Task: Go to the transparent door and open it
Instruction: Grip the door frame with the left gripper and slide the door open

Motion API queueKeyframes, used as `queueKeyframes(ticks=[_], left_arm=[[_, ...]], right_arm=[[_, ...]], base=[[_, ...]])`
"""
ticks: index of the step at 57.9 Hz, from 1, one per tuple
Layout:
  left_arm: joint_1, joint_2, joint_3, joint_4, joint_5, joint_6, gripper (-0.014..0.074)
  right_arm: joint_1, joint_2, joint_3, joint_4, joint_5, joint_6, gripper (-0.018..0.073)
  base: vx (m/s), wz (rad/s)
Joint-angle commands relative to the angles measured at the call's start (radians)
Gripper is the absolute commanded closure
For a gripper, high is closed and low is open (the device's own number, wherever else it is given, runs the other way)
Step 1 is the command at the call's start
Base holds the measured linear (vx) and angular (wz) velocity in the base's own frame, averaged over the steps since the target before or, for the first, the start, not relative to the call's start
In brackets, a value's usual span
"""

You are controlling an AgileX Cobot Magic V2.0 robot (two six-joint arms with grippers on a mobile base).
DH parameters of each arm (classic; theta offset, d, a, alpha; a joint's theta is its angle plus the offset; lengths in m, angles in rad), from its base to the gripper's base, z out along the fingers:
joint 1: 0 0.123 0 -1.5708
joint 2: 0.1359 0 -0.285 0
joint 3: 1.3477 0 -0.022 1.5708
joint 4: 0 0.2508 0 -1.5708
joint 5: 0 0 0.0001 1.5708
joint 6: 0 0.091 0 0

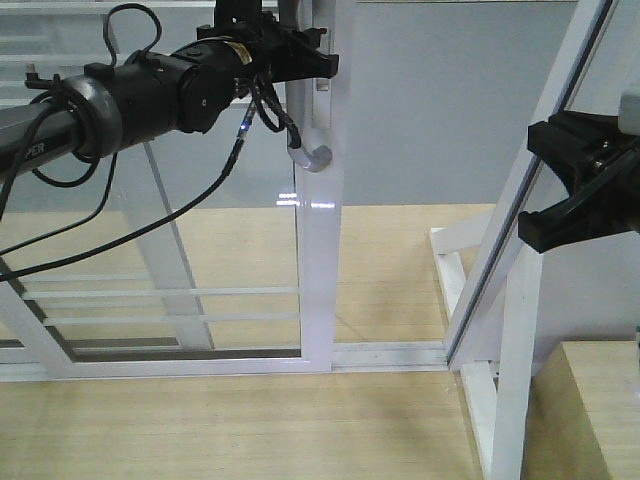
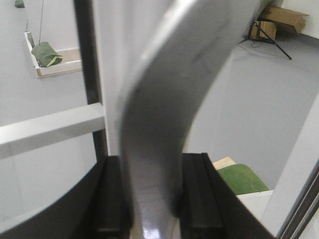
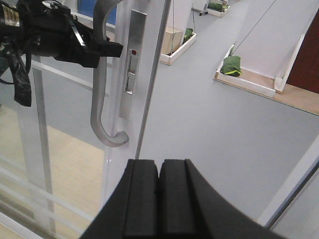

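The transparent door stands ahead, a clear glass panel in a glossy white frame with thin horizontal white bars low down. Its grey curved handle hangs on the right stile beside a small lock plate. My left gripper reaches in from the left and is shut on the handle's upper part. In the left wrist view the handle runs between the two black fingers. My right gripper hangs to the right of the door, shut with nothing in it, and shows in the front view as well.
A bare white slanted post frame on a white base stands close at the right. Light wooden flooring lies under the door. Beyond the glass, green bags lie in low trays on the grey floor, and a cardboard box stands farther off.
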Motion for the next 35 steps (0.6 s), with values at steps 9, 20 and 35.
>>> queueKeyframes(ticks=[9, 20, 35], left_arm=[[0.063, -0.091, -0.039, -0.009, 0.020, 0.001, 0.0605], [0.112, -0.126, -0.038, -0.009, 0.086, 0.001, 0.0599], [0.190, -0.178, -0.035, -0.009, 0.112, 0.001, 0.0596]], right_arm=[[0.001, -0.008, -0.029, -0.005, -0.082, -0.010, 0.0564], [0.001, -0.008, -0.029, -0.005, -0.082, -0.010, 0.0564], [0.001, -0.008, -0.029, -0.002, -0.082, -0.010, 0.0564]], base=[[0.00, 0.00], [0.00, 0.00], [0.00, 0.00]])
